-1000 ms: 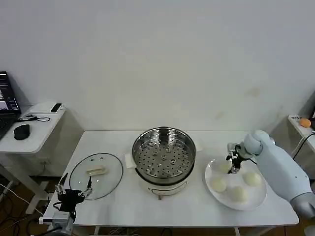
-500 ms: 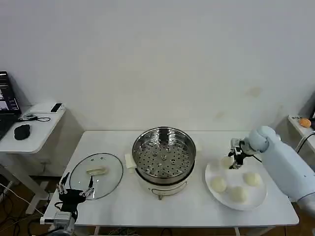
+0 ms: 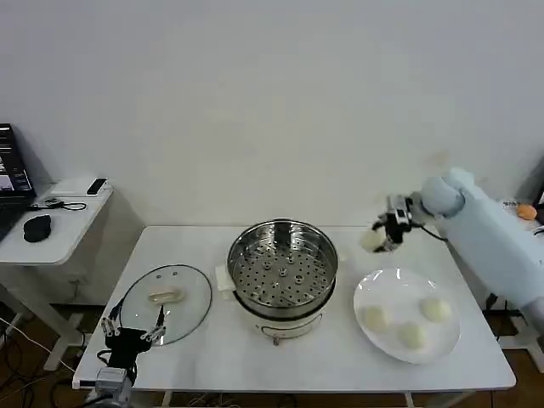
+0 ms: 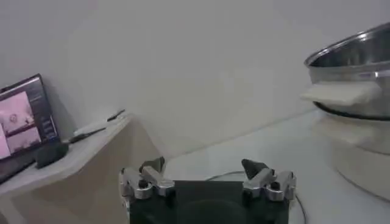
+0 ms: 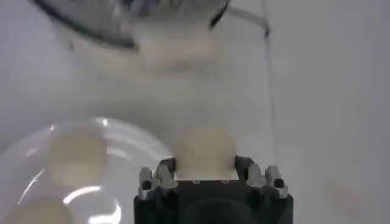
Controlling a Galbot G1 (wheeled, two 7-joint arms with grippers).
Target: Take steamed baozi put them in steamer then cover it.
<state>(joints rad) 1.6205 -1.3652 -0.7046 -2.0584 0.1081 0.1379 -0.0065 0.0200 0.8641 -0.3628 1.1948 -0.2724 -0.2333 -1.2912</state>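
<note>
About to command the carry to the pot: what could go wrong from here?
1. The right gripper holds one baozi in the air, between the plate and the steamer; the soft bun could slip out and land on the table.
2. A low path could catch the steamer's rim.
3. The left gripper sits near the glass lid; a stray move may nudge it.

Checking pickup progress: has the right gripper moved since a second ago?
Yes. The right gripper, holding a baozi, rose off the plate toward the steamer.

Shiny perforated steel steamer (image 3: 282, 265); smooth matt baozi (image 3: 372, 240).
</note>
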